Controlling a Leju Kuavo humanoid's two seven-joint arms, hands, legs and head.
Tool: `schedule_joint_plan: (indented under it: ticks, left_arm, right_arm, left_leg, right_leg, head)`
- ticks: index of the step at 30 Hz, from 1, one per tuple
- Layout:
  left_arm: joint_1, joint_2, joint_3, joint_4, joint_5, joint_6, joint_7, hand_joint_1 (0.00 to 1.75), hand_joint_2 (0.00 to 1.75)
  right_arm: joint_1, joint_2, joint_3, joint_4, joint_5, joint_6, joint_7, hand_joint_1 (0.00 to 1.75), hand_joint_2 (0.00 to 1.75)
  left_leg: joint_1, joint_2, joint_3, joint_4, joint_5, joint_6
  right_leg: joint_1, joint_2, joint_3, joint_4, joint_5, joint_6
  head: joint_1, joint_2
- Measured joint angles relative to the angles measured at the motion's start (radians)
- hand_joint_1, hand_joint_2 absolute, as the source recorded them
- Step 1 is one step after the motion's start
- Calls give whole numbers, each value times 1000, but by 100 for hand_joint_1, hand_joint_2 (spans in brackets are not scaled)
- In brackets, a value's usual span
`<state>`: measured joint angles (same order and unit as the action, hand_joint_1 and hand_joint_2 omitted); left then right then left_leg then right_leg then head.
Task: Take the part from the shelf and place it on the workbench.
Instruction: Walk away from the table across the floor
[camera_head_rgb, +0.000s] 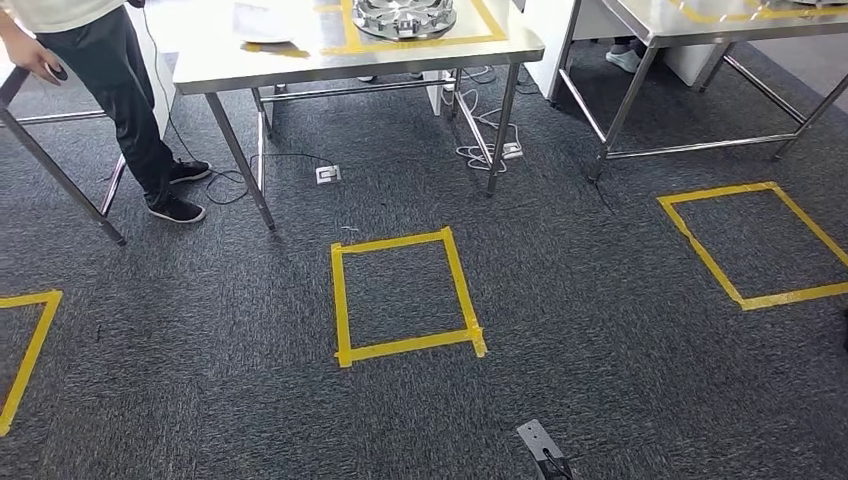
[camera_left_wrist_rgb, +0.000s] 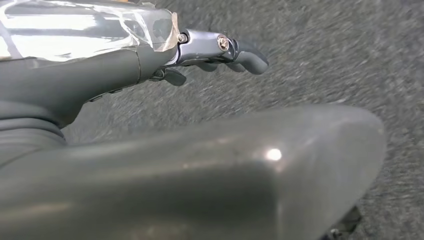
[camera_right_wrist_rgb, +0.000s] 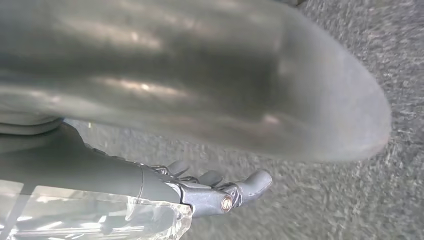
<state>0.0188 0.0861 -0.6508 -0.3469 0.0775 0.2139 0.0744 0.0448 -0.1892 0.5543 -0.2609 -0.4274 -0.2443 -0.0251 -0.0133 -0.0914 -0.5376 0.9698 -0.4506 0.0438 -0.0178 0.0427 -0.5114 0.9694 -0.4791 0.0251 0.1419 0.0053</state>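
I read this as transit step: both arms hang over carpet, left hand (camera_left_wrist_rgb: 220, 55) and right hand (camera_right_wrist_rgb: 220, 192) carrying nothing, fingers loosely extended. Round metal part (camera_head_rgb: 404, 17) sits on worktop (camera_head_rgb: 300, 60) ahead, inside yellow tape; shelf not visible. Next I'd need to walk closer before any reach

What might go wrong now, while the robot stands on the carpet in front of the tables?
1. Loose cables and a floor socket lie under the middle table; walking close, a foot might catch them.
2. A person stands beside that table, near a likely path, so contact seems possible.
3. The left hand and right hand hang over the carpet holding nothing; they must rise a long way before reaching any part.
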Motion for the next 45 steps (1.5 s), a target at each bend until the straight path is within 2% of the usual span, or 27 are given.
schedule_joint_plan:
  ticks: [2,4,6,8,9,10,12,14,15,17,19,21,22,23,24,25,27,29,32,34,36,38,39,40,41,43,45]
  left_arm:
    - [3,1,-1,7,0,2,5,0,0]
    - [3,1,-1,13,2,3,7,0,0]
    - [0,0,-2,16,6,4,8,0,0]
    - [0,0,-2,19,10,6,8,0,0]
    - [1,-1,-2,21,10,7,8,0,0]
    - [1,-1,-2,22,11,7,8,0,0]
    - [-1,0,-2,24,11,8,8,0,0]
    - [-5,1,-2,25,11,9,8,0,0]
    - [-6,1,-2,25,11,10,8,0,0]
    - [-4,0,-2,27,11,11,8,0,0]
    - [-4,-1,-2,29,11,13,7,0,0]
    - [-8,-2,-2,29,11,15,6,0,0]
    - [-9,-3,-2,29,11,15,6,0,0]
    - [-9,-4,-2,29,11,13,5,0,0]
    - [-8,-5,-2,30,11,11,5,0,0]
    - [-8,-5,-3,31,11,9,6,0,0]
    - [-10,-6,-6,32,9,4,8,0,0]
    - [-13,-6,-10,33,9,0,13,0,0]
    - [-11,-5,-11,38,10,1,16,0,0]
    - [-9,-5,-13,41,13,7,14,0,0]
    - [-10,-6,-14,43,16,14,11,0,0]
    - [-10,-7,-15,44,18,18,10,0,0]
    - [-8,-7,-15,45,19,18,10,0,0]
    - [-7,-7,-15,46,19,18,10,0,0]
    - [-6,-7,-16,47,19,18,10,0,0]
    - [-7,-5,-16,47,19,19,10,0,0]
    - [-10,-4,-16,47,19,19,10,0,0]
  right_arm:
    - [-1,0,0,0,-1,1,2,0,0]
    - [-2,0,0,0,0,3,3,0,0]
    - [-1,-1,0,1,4,8,7,0,0]
    - [-1,-2,0,1,9,12,12,0,0]
    - [-2,-2,0,2,11,13,14,0,0]
    - [-4,-2,0,2,12,14,15,0,0]
    - [-8,-2,0,2,14,14,17,0,0]
    - [-11,-2,0,2,14,14,17,0,0]
    - [-11,-2,0,2,15,14,17,0,0]
    - [-13,-2,0,2,15,14,17,0,0]
    - [-14,-3,1,2,16,14,18,0,0]
    - [-12,-6,1,2,17,15,21,0,0]
    - [-11,-7,1,2,18,16,24,0,0]
    - [-10,-7,1,2,18,16,28,0,0]
    - [-10,-8,2,2,17,17,32,0,0]
    - [-10,-8,2,2,17,17,35,0,0]
    - [-11,-9,2,2,15,17,39,0,0]
    - [-11,-10,2,2,15,17,40,0,0]
    - [-13,-8,2,2,16,18,42,0,0]
    - [-14,-8,2,2,18,18,42,0,0]
    - [-12,-8,3,2,22,20,42,0,0]
    - [-9,-7,3,2,26,24,43,0,0]
    - [-10,-7,3,2,27,25,43,0,0]
    - [-10,-6,3,2,28,26,43,0,0]
    - [-10,-6,3,2,29,28,44,0,0]
    - [-11,-5,3,2,30,30,44,0,0]
    - [-11,-3,4,2,31,31,44,0,0]
  left_leg:
    - [2,0,-7,5,-3,-11]
    - [4,38,-33,60,-40,-25]
    - [12,75,-96,191,-108,-40]
    - [21,85,-151,297,-141,-49]
    - [24,88,-152,298,-129,-52]
    - [25,94,-131,255,-99,-52]
    - [22,138,-56,107,-34,-44]
    - [13,171,-12,18,-9,-30]
    - [8,171,-11,11,-11,-23]
    - [8,145,-12,4,-3,-9]
    - [12,121,-9,-9,8,6]
    - [13,95,-12,-12,14,14]
    - [12,81,-14,-12,15,15]
    - [10,66,-14,-11,15,16]
    - [10,52,-14,-10,15,16]
    - [10,38,-13,-8,14,15]
    - [10,12,-14,1,11,9]
    - [7,-7,-20,11,7,0]
    - [7,-19,-29,14,8,-14]
    - [8,23,-48,53,-18,-25]
    - [11,73,-106,170,-80,-35]
    - [18,85,-172,295,-124,-41]
    - [19,87,-183,313,-120,-41]
    - [20,91,-172,289,-97,-40]
    - [19,100,-140,226,-62,-36]
    - [10,145,-65,84,-9,-20]
    - [-2,169,-36,26,0,-7]
  right_leg:
    - [-4,-17,2,-3,4,-12]
    - [-9,-35,5,-7,7,-22]
    - [-7,-55,5,-8,4,-27]
    - [-6,-78,5,-7,2,-29]
    - [-6,-88,6,-7,2,-29]
    - [-6,-97,8,-7,0,-29]
    - [-4,-114,14,-7,-4,-24]
    - [1,-131,19,-7,-9,-14]
    - [3,-140,20,-7,-10,-9]
    - [1,-149,23,-8,-13,2]
    - [-3,-111,4,38,-43,1]
    - [-5,-62,-57,168,-104,-10]
    - [-5,-52,-91,239,-131,-12]
    - [-5,-49,-114,285,-144,-10]
    - [-5,-47,-120,295,-140,-3]
    - [-6,-45,-106,259,-118,8]
    - [-10,-17,-44,116,-54,24]
    - [-10,7,-4,21,-17,19]
    - [-6,-7,3,8,-9,-2]
    - [-10,-25,6,4,-7,-14]
    - [-8,-46,8,2,-9,-25]
    - [-5,-70,9,3,-12,-30]
    - [-3,-81,10,3,-14,-30]
    - [-2,-92,12,3,-16,-31]
    - [-1,-101,16,2,-18,-30]
    - [3,-118,23,2,-25,-26]
    - [7,-136,28,1,-31,-17]
  head:
    - [0,0]
    - [-2,0]
    - [-2,0]
    - [-2,0]
    - [-2,0]
    - [-2,0]
    - [-2,0]
    - [-2,0]
    - [-2,0]
    - [-2,0]
    - [-1,0]
    - [0,0]
    - [0,0]
    - [0,0]
    - [0,0]
    - [0,0]
    - [0,0]
    - [0,0]
    - [-1,0]
    - [-2,0]
    - [-2,0]
    - [-2,0]
    - [-2,0]
    - [-2,0]
    - [-2,0]
    - [-2,0]
    - [-2,0]
